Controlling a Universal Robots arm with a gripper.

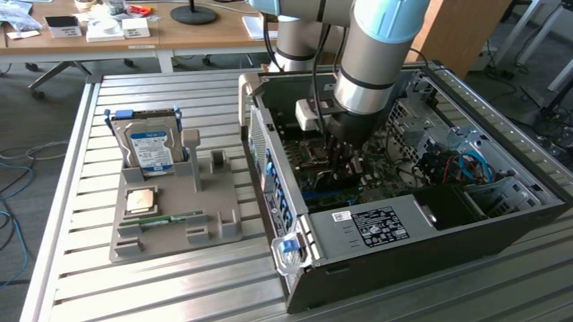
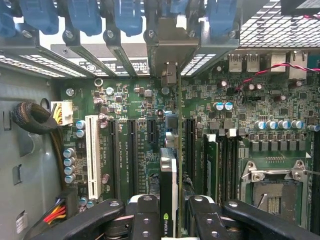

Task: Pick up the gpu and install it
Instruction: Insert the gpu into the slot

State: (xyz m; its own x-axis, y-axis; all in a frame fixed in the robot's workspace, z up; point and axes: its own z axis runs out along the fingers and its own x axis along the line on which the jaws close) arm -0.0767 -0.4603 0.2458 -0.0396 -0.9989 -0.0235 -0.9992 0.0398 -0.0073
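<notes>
Black fingers (image 2: 145, 220) of the gripper (image 2: 169, 215) are clamped on the gpu (image 2: 169, 175), one on each side. They hold the card on its edge, standing straight up over the green board (image 2: 125, 105) inside the case (image 1: 501, 228). Its silver end (image 2: 170, 52) sits up at the back slots by the blue clips (image 2: 127, 15). In the exterior view, the arm (image 1: 376, 60) reaches down into the open case. On that view's left, a gray tray (image 1: 206, 228) holds a hard drive (image 1: 150, 151).

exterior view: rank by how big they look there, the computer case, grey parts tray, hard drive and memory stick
1. computer case
2. grey parts tray
3. hard drive, standing upright in the tray
4. memory stick, lying flat in the tray

None look close enough in size to confuse.
</notes>
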